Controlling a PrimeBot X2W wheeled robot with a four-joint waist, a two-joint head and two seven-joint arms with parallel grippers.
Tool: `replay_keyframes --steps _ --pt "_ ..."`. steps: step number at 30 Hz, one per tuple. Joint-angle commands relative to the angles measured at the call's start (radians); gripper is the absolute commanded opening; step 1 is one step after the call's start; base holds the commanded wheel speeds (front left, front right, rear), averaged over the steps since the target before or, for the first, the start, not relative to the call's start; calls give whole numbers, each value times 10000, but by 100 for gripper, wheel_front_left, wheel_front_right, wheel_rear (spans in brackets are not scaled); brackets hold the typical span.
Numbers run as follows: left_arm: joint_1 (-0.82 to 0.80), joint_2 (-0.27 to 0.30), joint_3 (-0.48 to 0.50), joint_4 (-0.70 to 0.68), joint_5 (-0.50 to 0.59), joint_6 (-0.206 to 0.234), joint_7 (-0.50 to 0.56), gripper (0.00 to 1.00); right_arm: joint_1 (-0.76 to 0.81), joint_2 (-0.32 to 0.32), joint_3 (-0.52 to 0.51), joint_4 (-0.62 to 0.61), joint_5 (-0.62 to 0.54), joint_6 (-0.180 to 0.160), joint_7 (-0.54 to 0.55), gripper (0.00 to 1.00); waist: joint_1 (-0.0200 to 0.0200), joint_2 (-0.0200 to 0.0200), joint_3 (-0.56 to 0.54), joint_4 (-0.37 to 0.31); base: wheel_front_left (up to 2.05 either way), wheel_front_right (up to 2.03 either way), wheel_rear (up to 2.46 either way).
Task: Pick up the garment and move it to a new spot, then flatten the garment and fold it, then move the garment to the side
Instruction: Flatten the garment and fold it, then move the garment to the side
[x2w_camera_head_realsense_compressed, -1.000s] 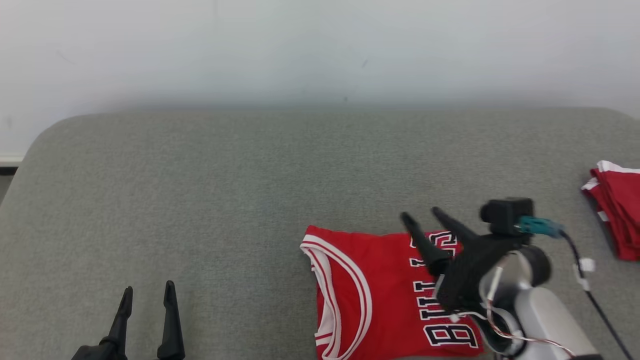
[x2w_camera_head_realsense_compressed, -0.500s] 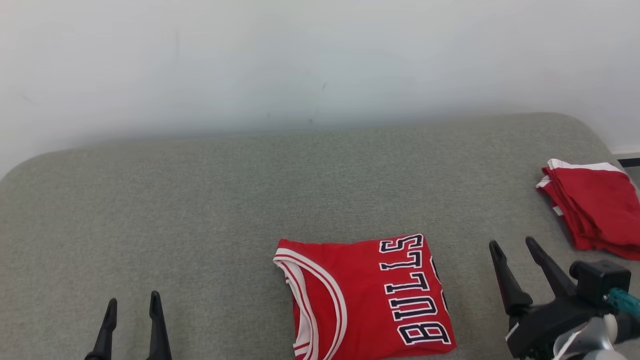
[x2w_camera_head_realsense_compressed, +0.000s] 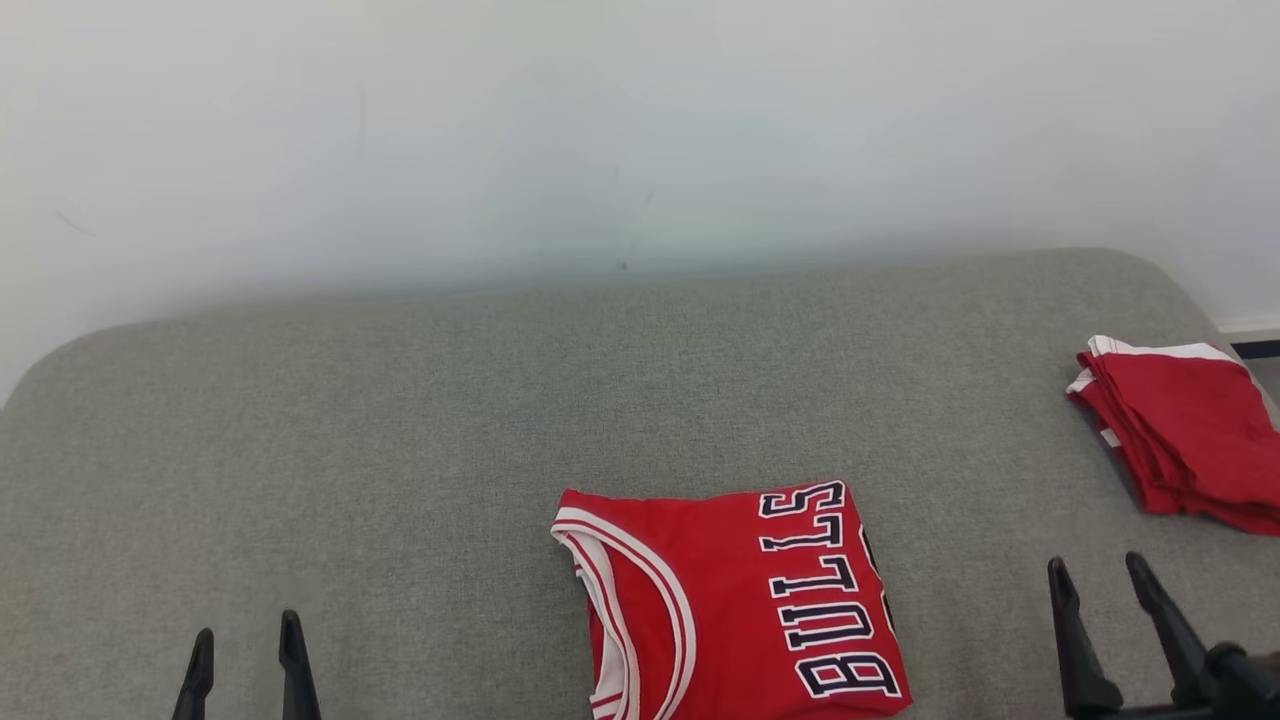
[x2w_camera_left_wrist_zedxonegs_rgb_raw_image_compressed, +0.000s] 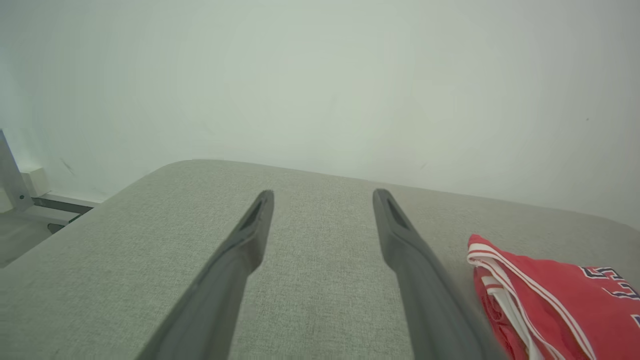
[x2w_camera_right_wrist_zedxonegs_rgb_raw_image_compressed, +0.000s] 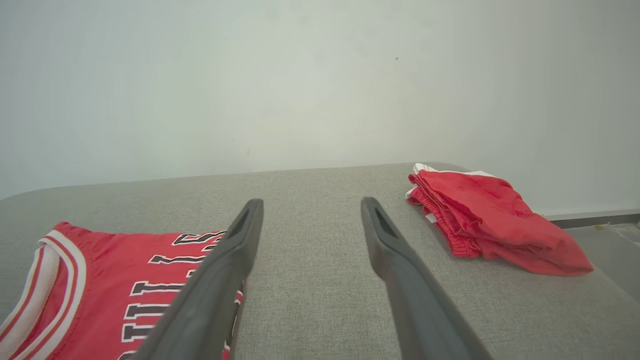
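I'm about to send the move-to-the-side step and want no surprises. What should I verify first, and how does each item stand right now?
1. The jersey is folded into a compact rectangle: ok.
2. It lies flat on the grey cushion with nothing on top: ok.
3. The left gripper has its jaws open and empty: ok.
4. The right gripper has its jaws open and empty, clear of the jersey: ok.
5. There is bare cushion between the jersey and the red pile at the right edge: ok.
6. The jersey's near edge is tidy: cannot tell, since the bottom of the head view cuts it off.
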Motion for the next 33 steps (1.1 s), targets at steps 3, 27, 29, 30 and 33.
replay_keyframes --steps 3,27,29,30,33 --pt "280 -17 67 -91 -68 62 -27 100 383 9 106 39 -125 -26 -301 100 1 0 -146 21 0 0 0" --pt "-119 -16 293 892 195 -375 -27 100 -696 -775 1542 939 526 -26 -640 100 1 0 -497 -195 0 0 0" --pt "-116 -16 296 917 194 -386 -27 100 -708 -752 1525 1008 551 -26 -655 100 1 0 -487 -175 0 0 0" --pt "-103 -18 292 921 198 -391 -27 100 -711 -740 1524 1039 559 -26 -664 100 1 0 -480 -168 0 0 0" --pt "-90 -18 286 963 210 -402 -27 100 -744 -705 1544 1099 547 -26 -668 100 1 0 -454 -163 0 0 0"
